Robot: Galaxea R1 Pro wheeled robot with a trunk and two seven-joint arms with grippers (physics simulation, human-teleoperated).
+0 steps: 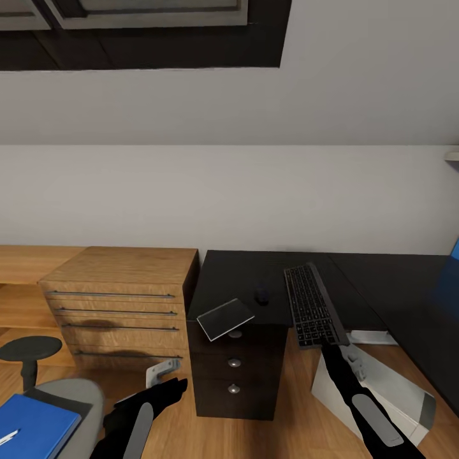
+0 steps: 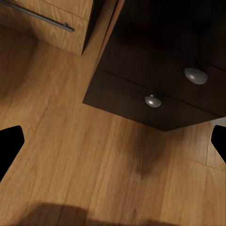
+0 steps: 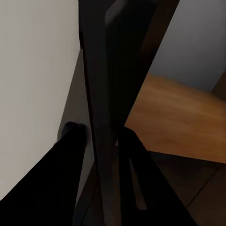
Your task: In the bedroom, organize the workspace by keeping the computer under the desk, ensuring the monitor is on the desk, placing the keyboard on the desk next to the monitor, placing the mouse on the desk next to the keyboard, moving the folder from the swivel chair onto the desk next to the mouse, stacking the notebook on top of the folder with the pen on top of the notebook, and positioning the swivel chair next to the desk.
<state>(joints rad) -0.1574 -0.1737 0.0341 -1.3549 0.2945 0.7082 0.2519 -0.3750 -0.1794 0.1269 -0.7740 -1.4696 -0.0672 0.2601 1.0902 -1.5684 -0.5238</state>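
The slim dark keyboard (image 1: 311, 305) is held lengthwise above the black desk (image 1: 382, 280), its near end sticking out past the edge. My right gripper (image 1: 328, 348) is shut on that end; in the right wrist view the fingers (image 3: 136, 174) pinch the keyboard's thin edge (image 3: 101, 94). The small dark mouse (image 1: 262, 294) sits just left of the keyboard. The notebook (image 1: 225, 317) overhangs the desk's front edge. At lower left the swivel chair (image 1: 70, 395) carries the blue folder (image 1: 32, 426) with the white pen (image 1: 7, 437) on it. The computer (image 1: 382, 389) stands beneath the desk. My left gripper (image 1: 167, 377) hangs open above the floor.
A light-wood drawer unit (image 1: 121, 299) stands left of the desk, with a low wood shelf (image 1: 25, 264) beyond it. A black drawer pedestal (image 1: 233, 366) with round knobs (image 2: 153, 100) sits under the desk end. The monitor's blue screen shows at far right. Wood floor (image 2: 70, 155) lies below the left gripper (image 2: 113, 141).
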